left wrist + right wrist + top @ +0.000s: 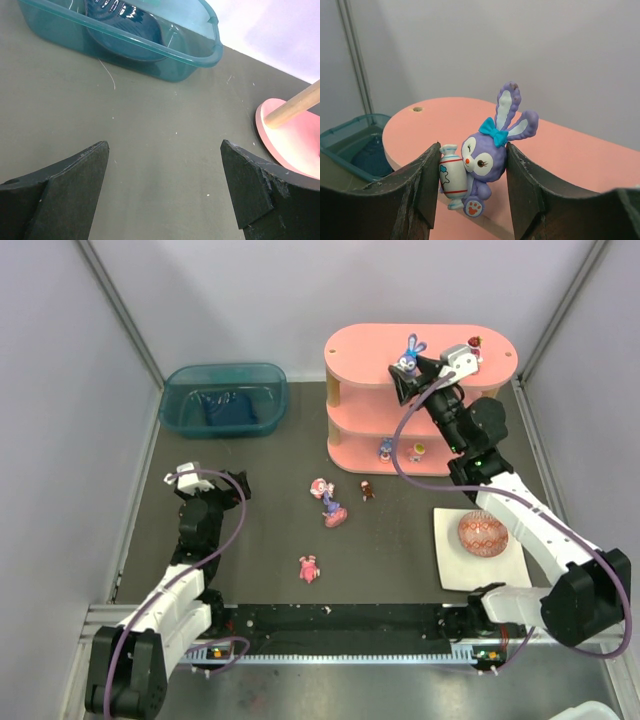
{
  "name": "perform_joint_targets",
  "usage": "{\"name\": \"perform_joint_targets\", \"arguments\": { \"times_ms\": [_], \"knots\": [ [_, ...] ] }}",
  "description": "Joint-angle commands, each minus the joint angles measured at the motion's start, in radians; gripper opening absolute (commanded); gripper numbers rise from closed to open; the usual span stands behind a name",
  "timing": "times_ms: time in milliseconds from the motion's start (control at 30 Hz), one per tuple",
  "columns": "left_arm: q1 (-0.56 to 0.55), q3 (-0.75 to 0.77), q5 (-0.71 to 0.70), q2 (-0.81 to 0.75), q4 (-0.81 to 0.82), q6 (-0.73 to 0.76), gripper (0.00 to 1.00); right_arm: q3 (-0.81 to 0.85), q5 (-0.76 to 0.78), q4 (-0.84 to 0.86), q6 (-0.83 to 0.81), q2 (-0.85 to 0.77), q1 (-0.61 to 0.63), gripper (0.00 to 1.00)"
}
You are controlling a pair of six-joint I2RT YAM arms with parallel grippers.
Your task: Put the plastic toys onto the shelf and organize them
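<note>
R gripper [472,165] pinches purple bunny [487,160] at top of shelf [360,345], approx 1 o'clock; L gripper [165,165] spread wide, empty, at 8; bottom-tier toys [386,448] already placed; abt four floor toys [309,568] at centre, not yet shelved.

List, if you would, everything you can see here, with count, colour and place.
shelf: one, pink with wooden posts, far right of the table
purple bunny: one, purple with a blue bow, at the shelf's top board
small figurine: one, red, right end of the top board
tier figurines: two, bluish and pinkish, on a lower tier
loose figurines: apparently four, pink, pink-purple and dark red, on the table in front of the shelf
bin: one, teal, far left
egg: one, patterned red-orange, on the tray
tray: one, white, near right
left claw: open, over the table near the bin
right claw: closed on the purple bunny
</note>
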Motion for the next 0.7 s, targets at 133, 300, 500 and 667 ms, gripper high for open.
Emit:
{"name": "perform_joint_targets", "arguments": {
  "times_ms": [133, 300, 500, 667],
  "knots": [
    [0.004, -0.003, 0.023, 0.008, 0.051, -0.001, 0.99, 0.093, -0.018, 0.055, -0.013, 0.035, -0.039, 0.00],
    [0.006, -0.003, 0.023, 0.010, 0.051, -0.001, 0.99, 0.087, -0.010, 0.041, -0.043, 0.040, -0.045, 0.00],
    [0.006, -0.003, 0.021, 0.008, 0.051, -0.001, 0.99, 0.080, -0.001, 0.030, -0.070, 0.035, -0.052, 0.00],
    [0.006, -0.003, 0.020, 0.010, 0.049, -0.003, 0.99, 0.082, -0.024, 0.013, -0.105, 0.035, -0.057, 0.00]
  ]
}}
